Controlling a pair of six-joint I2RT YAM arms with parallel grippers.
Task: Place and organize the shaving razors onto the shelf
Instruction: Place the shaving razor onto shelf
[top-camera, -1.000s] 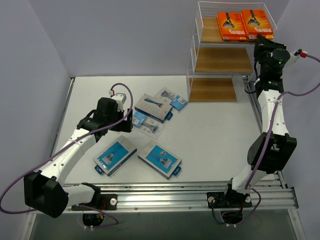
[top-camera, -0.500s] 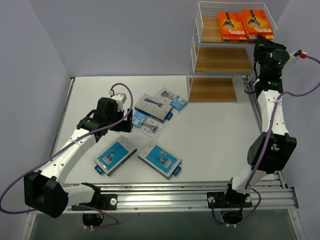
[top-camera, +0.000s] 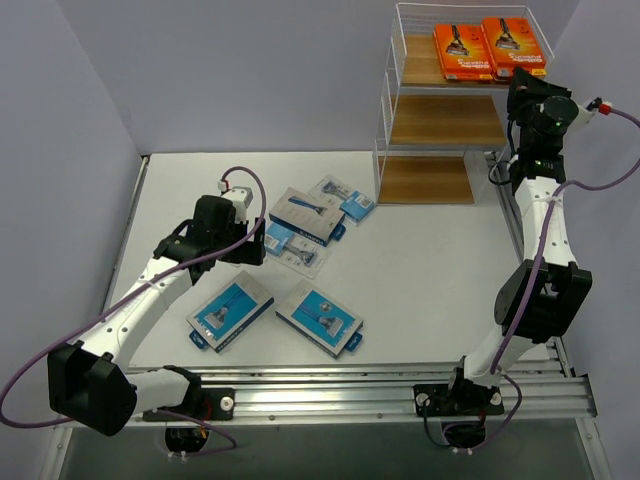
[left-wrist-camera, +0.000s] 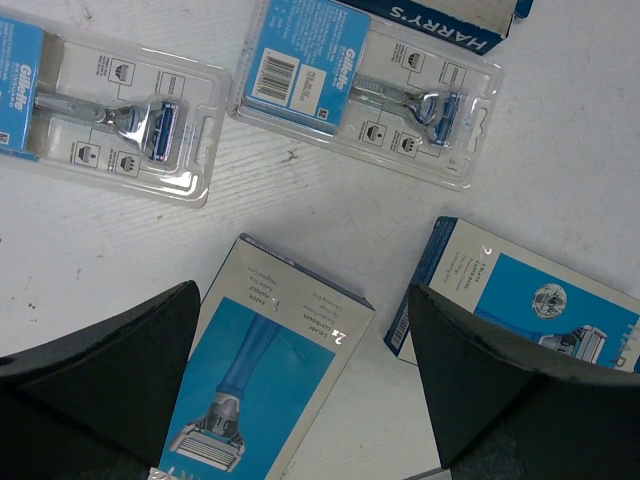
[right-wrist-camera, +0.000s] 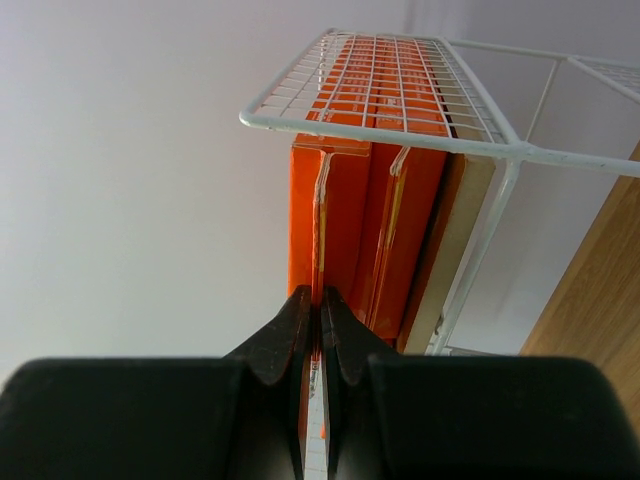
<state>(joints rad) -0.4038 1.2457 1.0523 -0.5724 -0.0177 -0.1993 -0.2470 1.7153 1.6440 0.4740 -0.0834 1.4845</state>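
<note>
Two orange razor packs (top-camera: 462, 52) (top-camera: 515, 46) lie side by side on the top tier of the white wire shelf (top-camera: 445, 120). My right gripper (top-camera: 521, 88) is at that tier's near right edge. In the right wrist view it (right-wrist-camera: 320, 300) is shut on the thin edge of an orange pack (right-wrist-camera: 345, 215) under the wire mesh (right-wrist-camera: 400, 80). My left gripper (top-camera: 250, 240) hangs open over the table. Between its fingers (left-wrist-camera: 120, 370) lies a blue-and-grey pack (left-wrist-camera: 270, 380), not touched. A second one (left-wrist-camera: 530, 290) lies to the right, with two clear blister packs (left-wrist-camera: 110, 110) (left-wrist-camera: 370, 95) beyond.
On the table lie three blue-and-grey boxes (top-camera: 308, 213) (top-camera: 230, 310) (top-camera: 320, 322) and two blister packs (top-camera: 342, 198) (top-camera: 292, 250). The shelf's middle and bottom (top-camera: 427, 180) wooden tiers hold nothing. Grey walls close the left and right sides.
</note>
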